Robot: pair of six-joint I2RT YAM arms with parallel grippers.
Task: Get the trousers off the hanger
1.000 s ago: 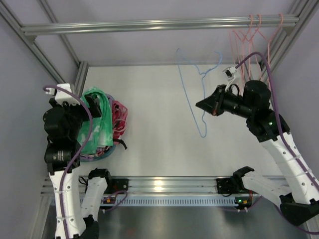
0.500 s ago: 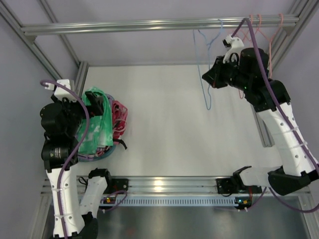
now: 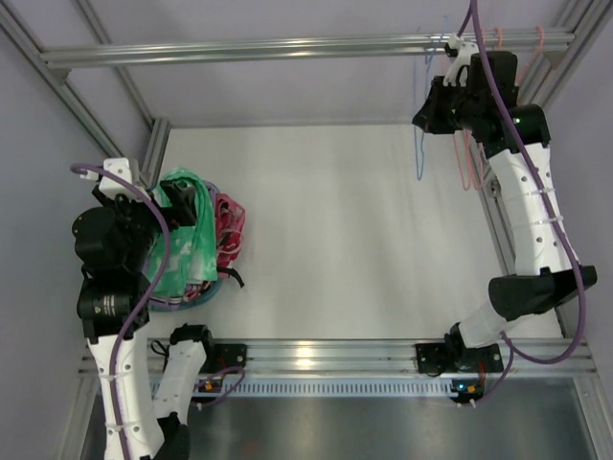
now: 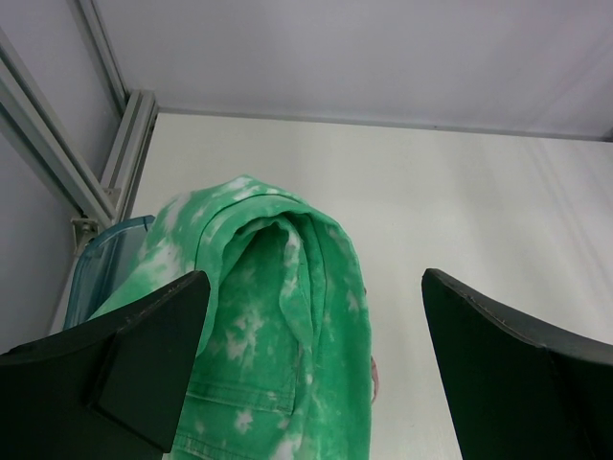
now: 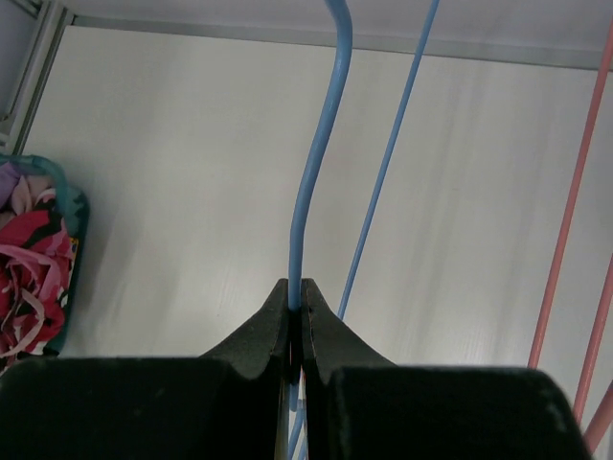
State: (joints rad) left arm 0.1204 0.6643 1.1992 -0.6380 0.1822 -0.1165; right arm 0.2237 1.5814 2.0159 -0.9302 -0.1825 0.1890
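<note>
Trousers, top view: trousers (image 3: 187, 240) are lying heaped at the table's (image 3: 335, 240) left edge, well apart from the hanger (image 3: 419, 144), which is hanging by the far rail (image 3: 287, 45).
Left wrist view: left gripper (image 4: 311, 287) is hovering spread wide above the green folds.
Right wrist view: right gripper (image 5: 295, 297) is pinching the blue wire, pink hangers (image 5: 565, 211) dangling just beside.

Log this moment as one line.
trousers: off hanger, draped on bin | hanger: bare, near rail | left claw: open over trousers | right claw: shut on hanger
</note>
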